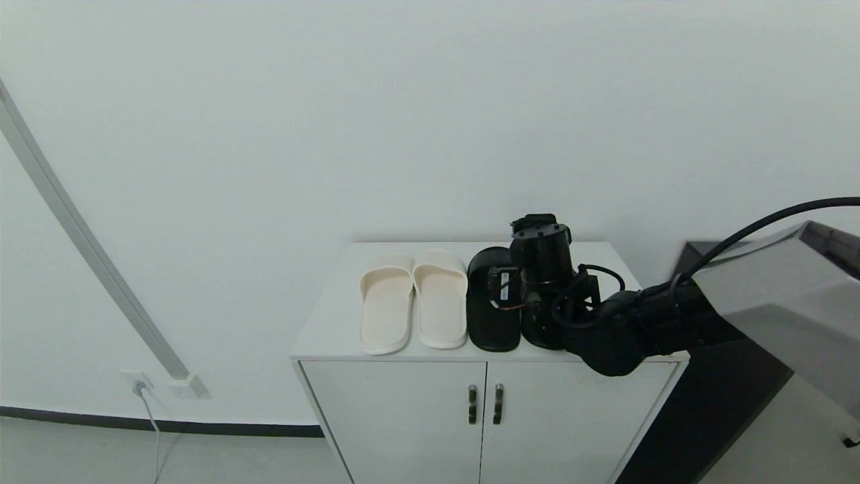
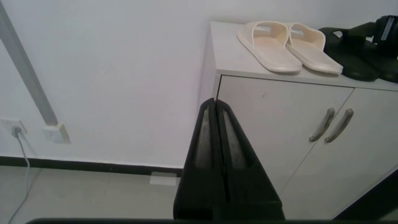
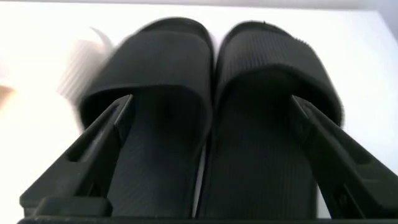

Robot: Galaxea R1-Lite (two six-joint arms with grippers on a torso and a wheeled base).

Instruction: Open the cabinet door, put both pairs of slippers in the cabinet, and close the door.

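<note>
Right hand hangs over the right end of the cabinet top. Its fingers are spread wide, one over each of the black slippers. Whether the fingers touch the slippers I cannot tell. The black slippers sit side by side on the cabinet top, and the white slippers lie just beside them toward the left end of the cabinet top. Both cabinet doors are shut, with their handles together at the centre. Left hand is off the cabinet's left front corner and a little higher than its top, with fingers pressed together on nothing.
</note>
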